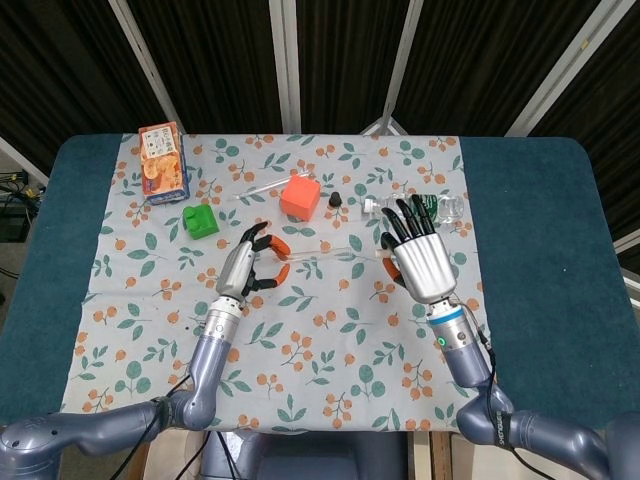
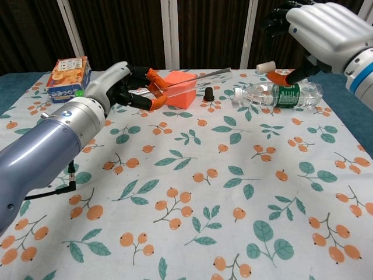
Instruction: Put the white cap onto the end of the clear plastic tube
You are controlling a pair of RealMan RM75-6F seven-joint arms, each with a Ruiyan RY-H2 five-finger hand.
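1. Chest view shows the left hand [image 2: 125, 86] pinching the thin clear plastic tube [image 2: 192, 77] near one end between orange-tipped fingers, so the long free end juts out level towards the other arm, ready to be capped.
2. The right hand [image 2: 317, 35] pinches the small white cylindrical cap [image 2: 266, 67] between thumb and a finger, its other fingers spread, and holds it up in the air just beyond the tube's free end, apart from it. I'd say the cap is being lined up with the tube's axis.
3. From the head view, tube [image 1: 325, 246] and right hand [image 1: 418, 262] sit almost in one line over the leaf-and-orange-print tablecloth [image 1: 330, 370]; the cap itself shows there at the right hand's fingertips.
4. Both parts are carried above the table, probably so nothing below fouls the push-on.
5. Beneath lie an orange cube [image 2: 179, 89], a small black cap [image 2: 208, 93] and a clear water bottle with green label [image 2: 280, 94], none touched.
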